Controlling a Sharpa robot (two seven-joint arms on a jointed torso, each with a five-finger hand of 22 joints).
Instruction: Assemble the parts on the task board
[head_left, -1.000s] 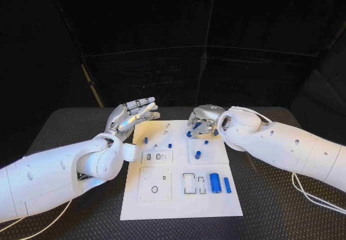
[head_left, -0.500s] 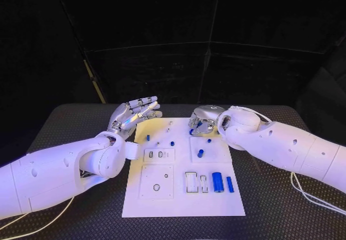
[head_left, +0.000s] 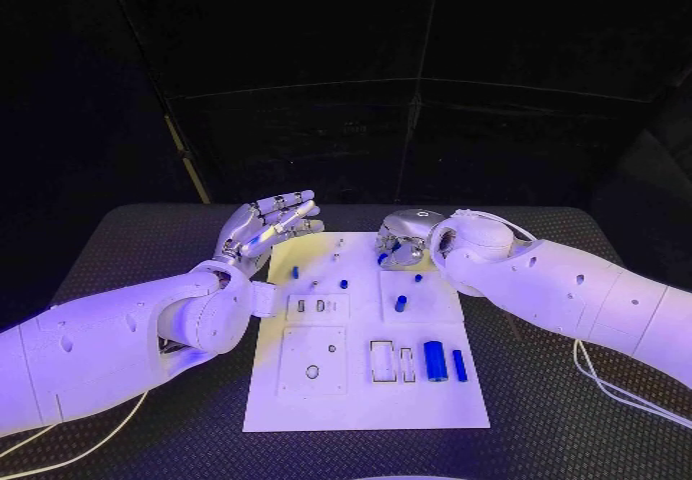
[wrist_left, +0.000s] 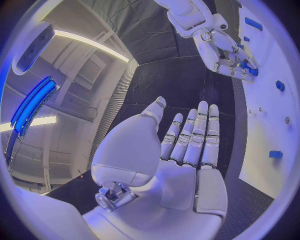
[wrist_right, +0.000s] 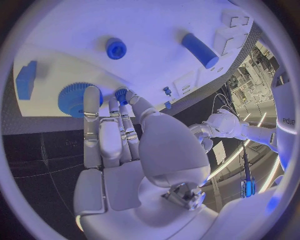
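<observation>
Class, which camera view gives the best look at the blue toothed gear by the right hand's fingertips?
The right wrist view: the gear sits large there, teeth visible, beside the right hand. In the head view that hand covers that corner of the task board. The left wrist view shows blue bits under the hand, indistinct.

A black table with a fine woven texture carried everything. On its middle lay the white task board, a long rectangular plate set flat, its far end near the table's back edge and its near end toward the robot. Dark tabletop showed on both sides of the board and beyond its far end. At the table's right side a thin white cable trailed in loops on the surface.
</observation>
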